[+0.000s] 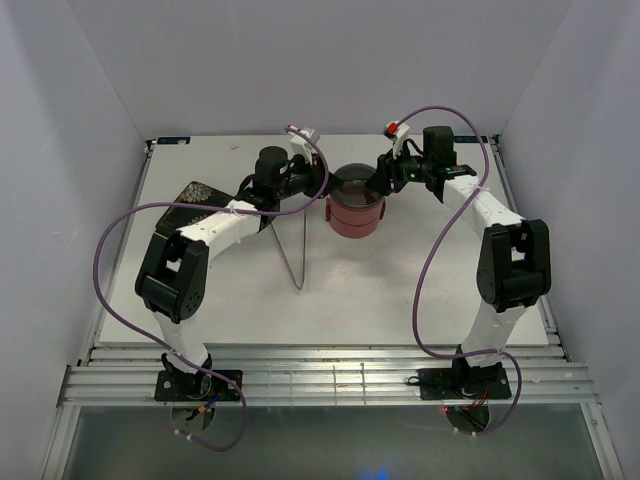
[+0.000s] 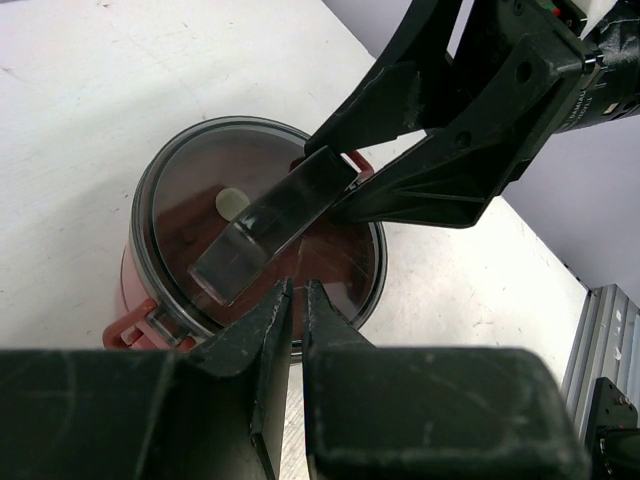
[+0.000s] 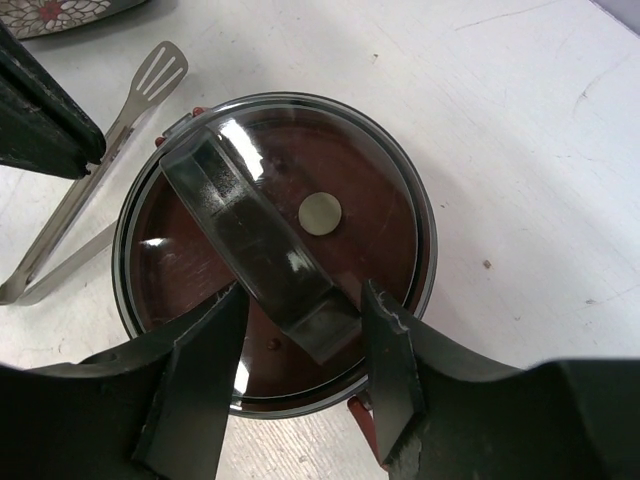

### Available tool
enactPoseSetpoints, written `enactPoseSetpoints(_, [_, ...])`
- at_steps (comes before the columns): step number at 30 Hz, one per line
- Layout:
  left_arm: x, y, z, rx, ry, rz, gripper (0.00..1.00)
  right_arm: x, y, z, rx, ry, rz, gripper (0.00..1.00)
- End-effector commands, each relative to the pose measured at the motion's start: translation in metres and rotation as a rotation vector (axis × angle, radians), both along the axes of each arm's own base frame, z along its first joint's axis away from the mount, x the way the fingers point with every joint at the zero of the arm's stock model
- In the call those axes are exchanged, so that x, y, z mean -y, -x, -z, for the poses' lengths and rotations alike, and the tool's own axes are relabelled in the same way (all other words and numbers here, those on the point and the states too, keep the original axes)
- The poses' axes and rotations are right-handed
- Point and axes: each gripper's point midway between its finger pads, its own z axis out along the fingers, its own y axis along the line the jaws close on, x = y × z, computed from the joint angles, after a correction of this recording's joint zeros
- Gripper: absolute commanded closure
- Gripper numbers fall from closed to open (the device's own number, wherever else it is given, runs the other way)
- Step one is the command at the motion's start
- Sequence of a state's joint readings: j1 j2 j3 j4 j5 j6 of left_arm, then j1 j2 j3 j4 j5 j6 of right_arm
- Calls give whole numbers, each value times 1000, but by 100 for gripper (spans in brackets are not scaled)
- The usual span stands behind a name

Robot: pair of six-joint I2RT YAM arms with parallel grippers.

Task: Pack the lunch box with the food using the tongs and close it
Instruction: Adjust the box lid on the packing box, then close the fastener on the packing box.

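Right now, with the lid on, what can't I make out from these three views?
- Food: none visible in any view; the lid on the lunch box covers the inside.
- Floral plate: mostly under the left arm in the top view, cut by the top edge in the right wrist view.
- Left claw: left wrist view cannot show whether its tips touch the lid rim.

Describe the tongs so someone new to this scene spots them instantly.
Start at the round red lunch box at the back-centre of the white table. To its left in the top view lie the tongs. They are the only thin silver V, joined end toward the near edge.
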State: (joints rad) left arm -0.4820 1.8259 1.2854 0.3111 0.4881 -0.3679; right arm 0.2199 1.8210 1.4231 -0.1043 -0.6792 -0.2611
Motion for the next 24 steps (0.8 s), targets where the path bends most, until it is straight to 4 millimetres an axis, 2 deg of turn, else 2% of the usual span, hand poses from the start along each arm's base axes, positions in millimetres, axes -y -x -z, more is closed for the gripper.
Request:
enactPoseSetpoints(1, [1, -5, -19, 51, 8, -9, 80, 0, 8, -1, -28, -3, 12, 46])
enactPoseSetpoints(9, [4, -7, -23, 58, 11, -23, 80, 1, 9, 1, -39, -2, 19, 55])
enactPoseSetpoints(15, [5, -9, -25, 62, 12, -26, 80, 1, 9, 3, -46, 3, 22, 53])
enactPoseSetpoints(17, [8, -9, -28, 68, 17, -22, 80, 1, 8, 3, -50, 2, 18, 50])
enactPoseSetpoints(20, [12, -12, -32, 81, 19, -19, 79, 0, 9, 2, -51, 4, 15, 33])
enactPoseSetpoints(24, [19, -16, -32, 78, 25, -8, 79, 2, 7, -4, -37, 1, 29, 30])
